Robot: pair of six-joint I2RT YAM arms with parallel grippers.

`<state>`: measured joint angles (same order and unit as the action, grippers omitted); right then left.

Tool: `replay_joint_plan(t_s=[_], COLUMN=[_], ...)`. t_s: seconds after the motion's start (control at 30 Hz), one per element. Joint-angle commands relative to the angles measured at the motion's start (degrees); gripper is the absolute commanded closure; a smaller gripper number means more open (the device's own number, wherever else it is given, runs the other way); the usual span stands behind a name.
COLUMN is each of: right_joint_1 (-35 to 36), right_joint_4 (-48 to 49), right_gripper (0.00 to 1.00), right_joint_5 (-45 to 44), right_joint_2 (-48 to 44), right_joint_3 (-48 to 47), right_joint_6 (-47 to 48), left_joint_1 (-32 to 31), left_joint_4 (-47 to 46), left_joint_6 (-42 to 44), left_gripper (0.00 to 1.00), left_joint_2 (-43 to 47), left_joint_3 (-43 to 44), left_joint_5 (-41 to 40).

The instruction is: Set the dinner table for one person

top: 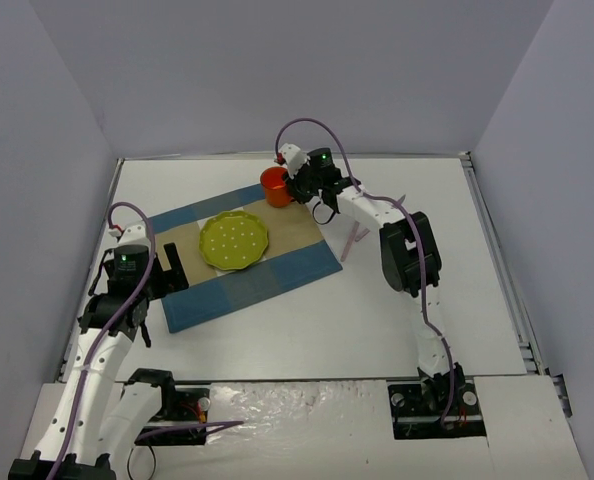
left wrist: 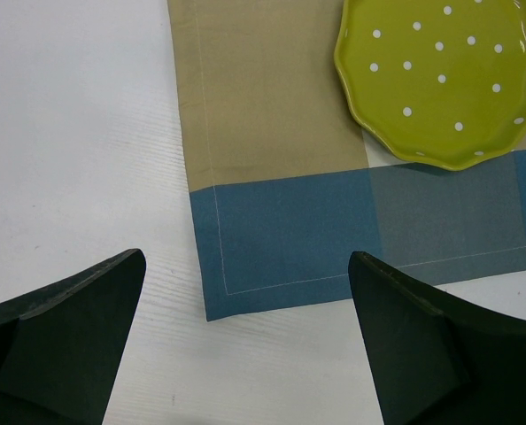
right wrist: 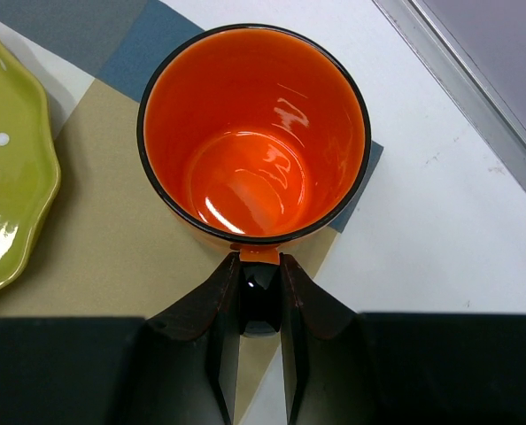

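The white dinner table (top: 277,320) carries a blue-and-tan checked placemat (top: 247,260). A lime-green plate with white dots (top: 234,241) lies on the placemat. An orange mug with a dark rim (top: 275,186) is upright at the placemat's far right corner. My right gripper (top: 299,187) is shut on its dark handle; the right wrist view shows the fingers (right wrist: 210,310) pinching the handle (right wrist: 261,297) below the mug (right wrist: 254,133). I cannot tell whether the mug rests or hovers. My left gripper (left wrist: 247,261) is open and empty over the placemat's near left corner (left wrist: 272,239).
Two thin pale pink utensils (top: 355,240) lie on the table right of the placemat, beside the right arm. The table's metal edge (right wrist: 458,80) runs close behind the mug. Grey walls surround the table. The plate also shows in the left wrist view (left wrist: 440,80).
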<state>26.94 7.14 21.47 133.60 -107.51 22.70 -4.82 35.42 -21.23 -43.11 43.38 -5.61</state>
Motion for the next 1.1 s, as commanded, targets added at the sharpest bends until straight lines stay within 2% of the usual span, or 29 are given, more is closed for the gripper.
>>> replay_joint_plan(t_s=[0.0,0.2,0.27,0.4,0.43,0.53,0.67,0.77,0.8,0.9,0.97,1.07], right_joint_1=[-0.37,-1.09,-1.39,-1.97,-2.05,-2.77,-5.42,-6.63,-6.81,-8.02,-8.53,-8.69], right_joint_4=[9.24,9.59,9.56,9.56,9.49,9.82,10.08,9.00,7.94,-2.26,-4.52,-7.86], right_gripper=[1.00,1.00,0.97,0.69,0.56,0.36,0.28,0.26,0.26,0.26,0.27,0.28], right_joint_5=[0.74,0.43,0.34,-0.03,-0.47,-2.74,-7.66,-19.07,-20.47,-35.49,-39.35,-44.53], right_joint_2=[-1.50,-0.58,-1.10,-4.37,-6.22,-11.15,-18.70,-24.61,-25.45,-27.89,-28.69,-28.00], right_joint_3=[-4.68,-2.78,-1.16,1.66,3.00,6.77,12.32,17.94,18.37,22.33,24.93,27.89], right_joint_6=[0.53,0.53,0.64,0.34,0.33,-1.42,-9.86,-17.52,-19.51,-31.83,-39.54,-45.79], left_joint_1=[-0.28,-0.37,-0.43,-0.45,-0.45,-0.54,-0.72,-0.76,-0.72,-0.81,-0.81,-0.89], left_joint_4=[-3.18,-3.34,-3.34,-3.25,-3.18,-3.08,-3.15,-3.08,-3.03,-2.64,-2.55,-2.49], left_joint_6=[0.49,0.52,0.56,0.58,0.51,0.40,0.40,0.36,0.36,0.23,0.15,0.02], left_gripper=[0.03,0.03,0.03,0.03,0.03,0.03,0.03,0.03,0.03,0.03,0.03,0.03], left_joint_2=[-0.31,-0.54,-0.57,-0.48,-0.48,-0.39,-0.31,-0.26,-0.30,-0.47,-0.41,-0.16], left_joint_3=[0.83,0.75,0.75,0.83,0.76,0.83,0.83,0.88,0.92,1.09,1.10,1.13], left_joint_5=[-0.46,-0.37,-0.44,-0.46,-0.46,-0.37,-0.45,-0.72,-0.76,-1.16,-1.09,-0.90])
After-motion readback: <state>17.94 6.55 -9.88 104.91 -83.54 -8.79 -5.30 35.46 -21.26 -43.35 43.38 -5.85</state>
